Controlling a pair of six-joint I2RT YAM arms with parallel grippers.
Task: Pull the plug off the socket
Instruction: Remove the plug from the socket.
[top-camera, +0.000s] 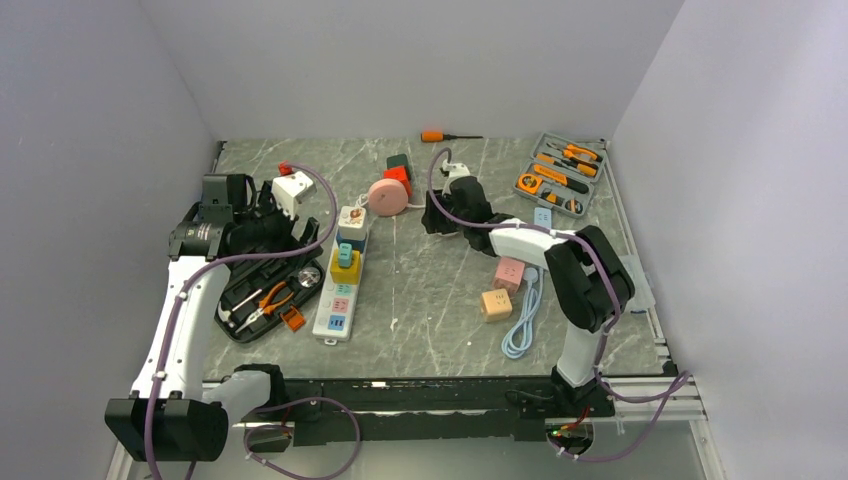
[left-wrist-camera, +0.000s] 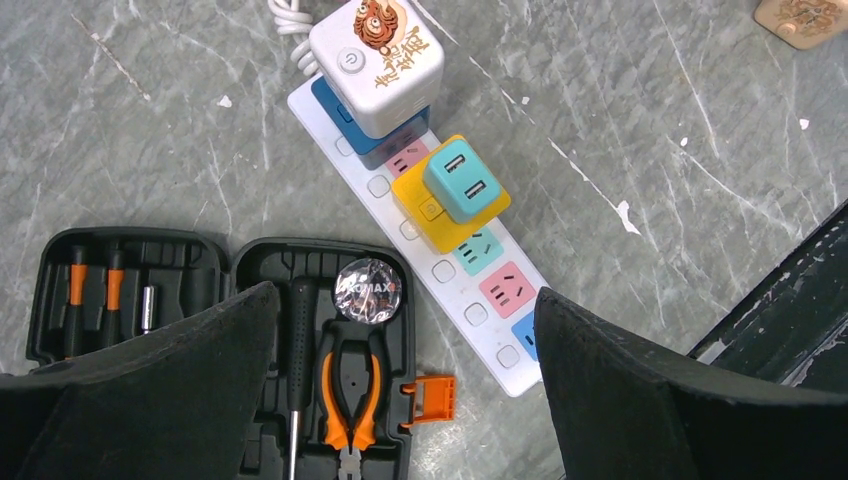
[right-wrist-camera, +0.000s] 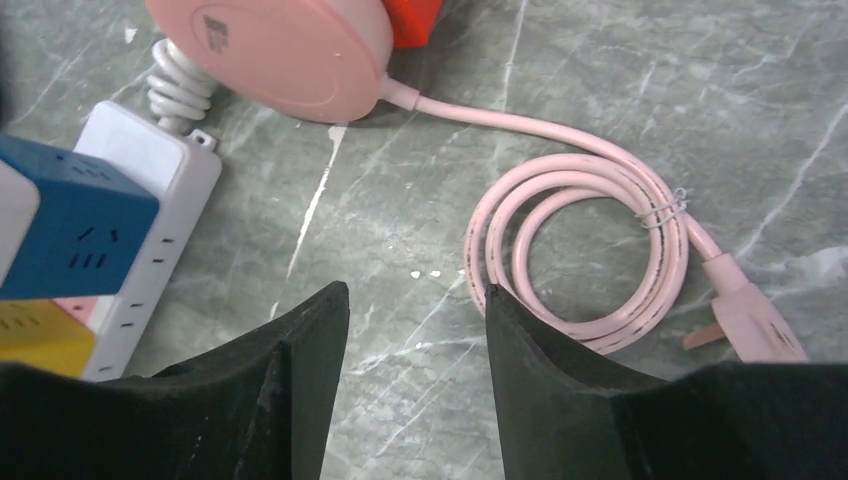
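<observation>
L hand: wide open, nothing btwn fingers; hangs above grey marble-look desk, over open black plastic tool case & near end of white power strip.
R hand: fingers parted, nothing held; above bare desk btwn strip's cord end & coiled pink cable.
Strip: flat on desk, L of centre, running lengthwise away from arm bases.
Plugs on strip: blue cube adapter at far end, white cube adapter w/ cartoon print stacked on it; next along, yellow square adapter w/ teal cube charger on top. All seated in strip.
Free sockets: pink, teal & blue faces at near end.
Tool case: just beside strip on its L; orange-handled pliers inside.
Pink gear: round pink cord reel just past strip's far end; its cable coiled, held by small tie, ends in pink plug lying on desk.
Further R, top view: pink cube, tan cube, light-blue cable coil, grey tool tray.
</observation>
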